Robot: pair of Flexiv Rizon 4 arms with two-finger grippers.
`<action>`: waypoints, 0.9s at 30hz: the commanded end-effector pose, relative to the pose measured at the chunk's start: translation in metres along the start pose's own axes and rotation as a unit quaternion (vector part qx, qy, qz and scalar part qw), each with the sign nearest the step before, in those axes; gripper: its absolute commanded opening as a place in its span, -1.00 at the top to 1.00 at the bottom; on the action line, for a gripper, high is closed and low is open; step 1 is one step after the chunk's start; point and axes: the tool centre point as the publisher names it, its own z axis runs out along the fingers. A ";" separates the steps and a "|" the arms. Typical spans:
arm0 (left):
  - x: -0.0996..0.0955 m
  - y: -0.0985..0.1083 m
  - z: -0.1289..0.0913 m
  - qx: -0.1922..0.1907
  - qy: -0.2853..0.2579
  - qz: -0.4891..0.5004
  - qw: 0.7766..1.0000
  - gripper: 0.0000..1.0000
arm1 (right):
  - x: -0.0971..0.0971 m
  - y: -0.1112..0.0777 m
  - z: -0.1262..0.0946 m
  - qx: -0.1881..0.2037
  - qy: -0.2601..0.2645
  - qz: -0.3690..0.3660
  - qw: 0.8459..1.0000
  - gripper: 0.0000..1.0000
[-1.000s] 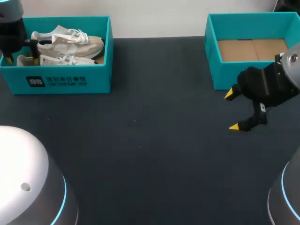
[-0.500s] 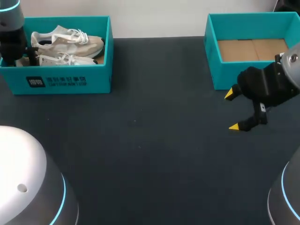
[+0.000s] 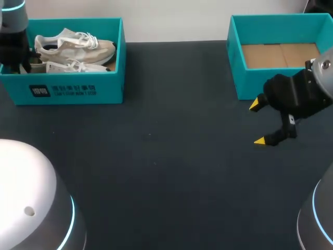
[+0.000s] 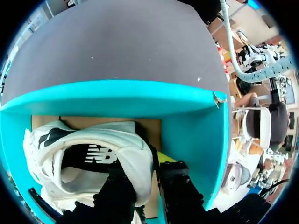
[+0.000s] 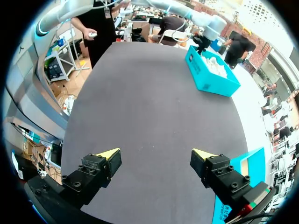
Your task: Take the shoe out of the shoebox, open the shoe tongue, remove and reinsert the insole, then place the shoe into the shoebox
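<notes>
Two white and beige sneakers lie in the teal shoebox (image 3: 78, 91) at the table's far left, one (image 3: 78, 46) behind the other (image 3: 73, 66). My left arm (image 3: 13, 41) stands over the box's left end. In the left wrist view my left gripper (image 4: 140, 170) is shut on a sneaker's (image 4: 93, 140) heel, one finger inside the collar and one outside against the box wall (image 4: 187, 126). My right gripper (image 3: 263, 122) hangs open over the bare table, in front of a second teal box (image 3: 260, 78); nothing is between its fingers (image 5: 105, 161).
The second teal box at the far right shows only its brown cardboard floor (image 3: 281, 54). Dark table surface (image 3: 166, 156) spreads between the two boxes and toward the near edge. From the right wrist, the left shoebox (image 5: 212, 70) is far ahead across the table.
My left gripper's fingers have come together on the sneaker's heel, and the left arm has come down and shifted slightly right over the box. The right arm has not moved.
</notes>
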 end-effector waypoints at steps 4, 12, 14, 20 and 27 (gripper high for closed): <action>0.006 0.000 -0.031 0.015 0.005 0.038 0.999 1.00 | 0.000 0.000 0.001 0.001 0.000 0.000 1.000 -1.00; 0.016 0.003 -0.075 0.014 0.010 0.059 0.998 1.00 | 0.000 0.000 0.001 0.001 0.000 0.000 1.000 -1.00; 0.018 0.003 -0.085 0.013 0.017 0.060 0.998 1.00 | 0.000 0.000 0.001 0.001 0.000 0.000 1.000 -1.00; 0.027 0.003 -0.113 0.021 0.017 0.064 0.998 1.00 | 0.000 0.000 0.001 0.001 0.000 0.000 1.000 -1.00; 0.041 0.006 -0.146 0.009 0.007 0.055 0.998 1.00 | 0.000 0.000 0.001 0.001 0.000 0.000 1.000 -1.00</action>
